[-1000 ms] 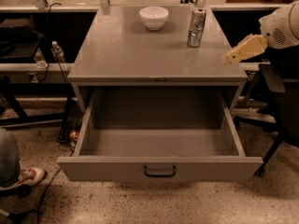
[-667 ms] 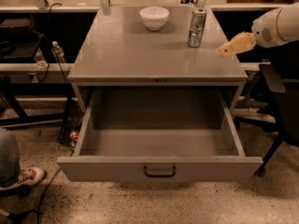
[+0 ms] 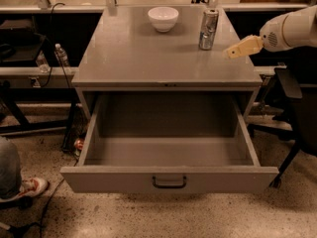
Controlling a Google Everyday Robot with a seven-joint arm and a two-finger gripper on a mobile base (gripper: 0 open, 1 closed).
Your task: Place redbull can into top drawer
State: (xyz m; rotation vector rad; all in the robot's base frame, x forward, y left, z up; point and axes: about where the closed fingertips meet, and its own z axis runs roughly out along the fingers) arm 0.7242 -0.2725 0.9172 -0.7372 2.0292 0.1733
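The redbull can [image 3: 208, 29], slim and silver, stands upright on the grey cabinet top [image 3: 133, 58] near its back right. The top drawer [image 3: 168, 152] is pulled wide open below and holds nothing; its dark bar handle [image 3: 169, 183] sits centred on the front panel. My gripper [image 3: 233, 52] reaches in from the right on a white arm, its tan fingers pointing left, a short way right of the can and a little lower in the picture. It does not touch the can.
A white bowl [image 3: 163, 18] sits on the cabinet top left of the can. A dark chair [image 3: 297, 108] stands at the right of the cabinet. A person's shoe [image 3: 29, 186] is at the lower left. A small red can [image 3: 79, 144] lies on the floor by the drawer's left side.
My gripper has moved left and slightly down, closer to the redbull can. The can, bowl and drawer have not moved.
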